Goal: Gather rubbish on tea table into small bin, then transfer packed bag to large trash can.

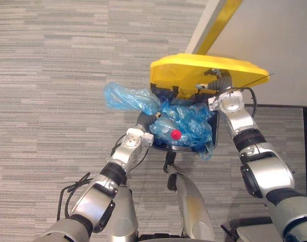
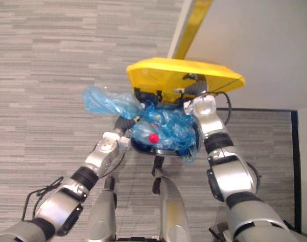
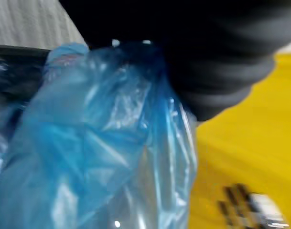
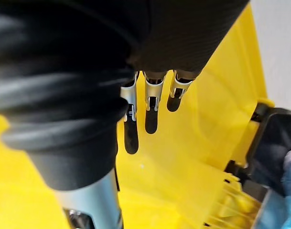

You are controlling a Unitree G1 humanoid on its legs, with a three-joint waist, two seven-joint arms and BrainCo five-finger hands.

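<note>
1. The packed blue bag (image 1: 186, 123), with a red-capped bottle (image 1: 176, 134) showing through it, sits in the mouth of the large trash can (image 1: 215, 132). Its loose neck trails out past the rim on the robot's left.
2. The left robot hand (image 1: 144, 120) is against the bag. It is clamped on the plastic.
3. The right robot hand (image 4: 150, 102) props up the yellow lid (image 1: 203, 68) with its fingers straight and apart, pressed flat on the underside. This hand grips nothing, so a small slip could likely drop the lid onto the bag and the left arm.
4. The bag looks bulky for the opening. If let go while perched high, it may snag on the rim or tip out onto the carpet floor (image 1: 52, 75).
5. The untied neck could spill rubbish.
</note>
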